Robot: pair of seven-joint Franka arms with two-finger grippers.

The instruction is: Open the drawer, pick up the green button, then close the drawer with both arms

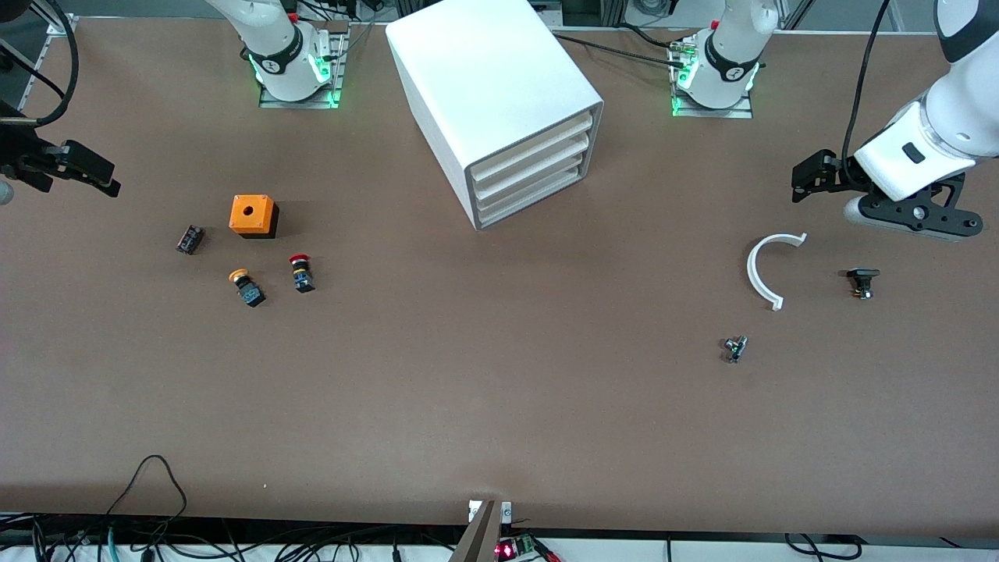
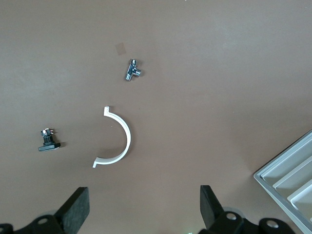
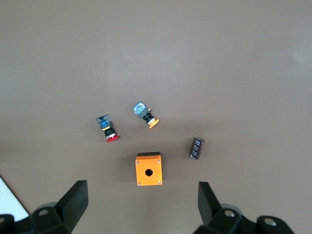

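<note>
The drawer (image 1: 531, 199), upper centre, is shut, with no green button in sight. Both grippers (image 1: 808, 178) (image 1: 92, 173) hang released at the frame's edges. The stacked lips sit close; hooking the wrong tray looks likely.

bare table (image 1: 499, 390) before closed drawer (image 1: 531, 204), white arc (image 1: 763, 269) well aside

cabinet (image 1: 499, 86) white | box (image 1: 254, 216) orange | table (image 1: 468, 375) brown | clip (image 1: 761, 269) white

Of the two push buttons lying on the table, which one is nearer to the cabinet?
The red-capped button; it lies nearer the cabinet than the orange-capped button, beside it.
</note>
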